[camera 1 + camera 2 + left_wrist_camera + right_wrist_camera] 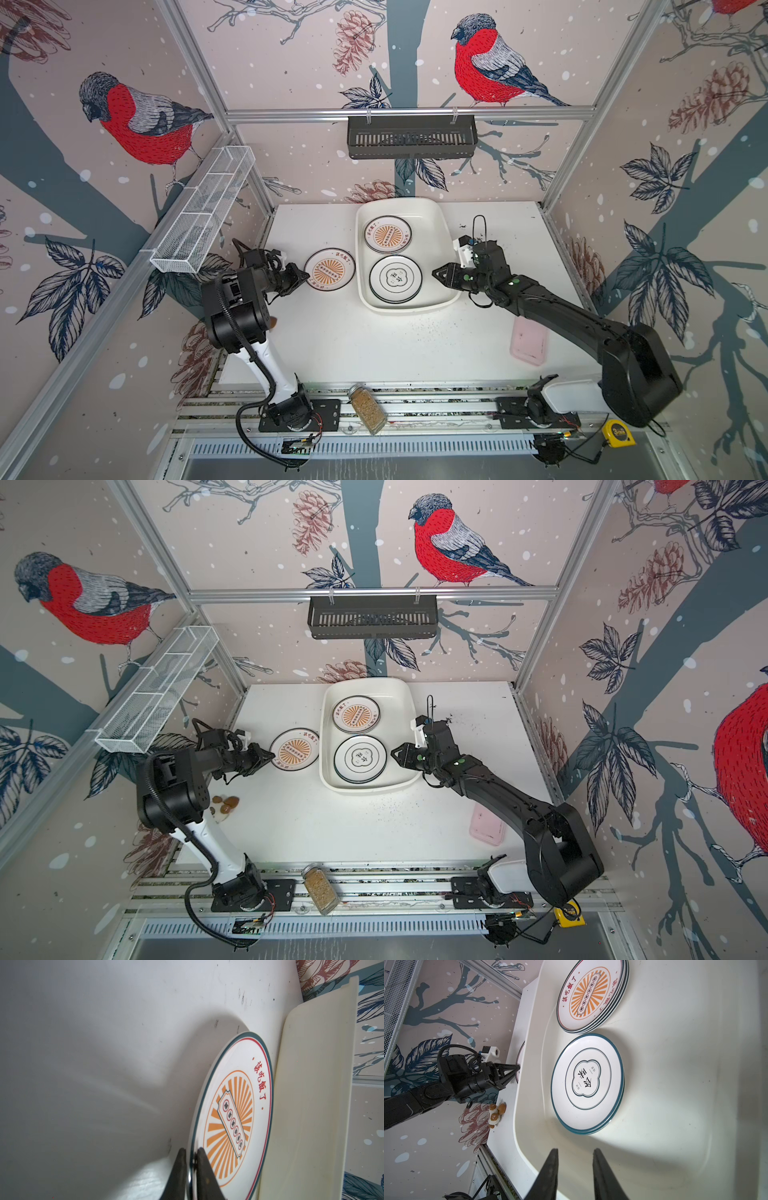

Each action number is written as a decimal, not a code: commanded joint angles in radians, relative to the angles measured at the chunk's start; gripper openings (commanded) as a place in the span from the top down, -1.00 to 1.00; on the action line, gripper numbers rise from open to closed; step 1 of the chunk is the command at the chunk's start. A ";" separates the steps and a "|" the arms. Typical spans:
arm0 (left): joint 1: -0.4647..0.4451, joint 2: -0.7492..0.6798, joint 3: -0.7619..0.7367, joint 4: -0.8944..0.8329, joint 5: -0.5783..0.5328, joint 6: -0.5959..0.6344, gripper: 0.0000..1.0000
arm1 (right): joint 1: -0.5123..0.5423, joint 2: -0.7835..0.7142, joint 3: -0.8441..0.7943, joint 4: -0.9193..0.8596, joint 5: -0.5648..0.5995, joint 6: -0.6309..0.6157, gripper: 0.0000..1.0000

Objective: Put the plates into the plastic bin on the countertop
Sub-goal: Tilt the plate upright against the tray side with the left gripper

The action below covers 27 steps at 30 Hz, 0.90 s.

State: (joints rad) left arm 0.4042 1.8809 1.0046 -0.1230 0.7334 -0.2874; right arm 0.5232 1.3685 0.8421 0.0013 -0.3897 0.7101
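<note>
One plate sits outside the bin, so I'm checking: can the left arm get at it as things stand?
Likely yes: the left gripper has its jaws closed on the rim of the sunburst plate; nothing blocks it.

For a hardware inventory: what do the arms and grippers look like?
Both arms: black, white lower link. Left arm carries a ribbed black cable; right arm has green dots. Left gripper and right gripper: black, tapered fingers.
</note>
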 commanded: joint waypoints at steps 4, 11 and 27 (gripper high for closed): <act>0.001 -0.027 0.002 0.007 0.035 -0.027 0.90 | 0.000 0.001 0.001 0.034 -0.007 0.005 0.39; 0.011 -0.052 0.008 0.006 0.067 -0.051 1.00 | 0.001 -0.001 -0.004 0.042 -0.007 0.009 0.39; 0.044 -0.118 -0.023 0.073 0.187 -0.139 1.00 | 0.004 0.006 0.014 0.046 -0.008 0.011 0.38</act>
State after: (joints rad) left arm 0.4480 1.7710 0.9958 -0.0959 0.8497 -0.3916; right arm 0.5247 1.3724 0.8436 0.0086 -0.3901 0.7132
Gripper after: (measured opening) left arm 0.076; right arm 0.311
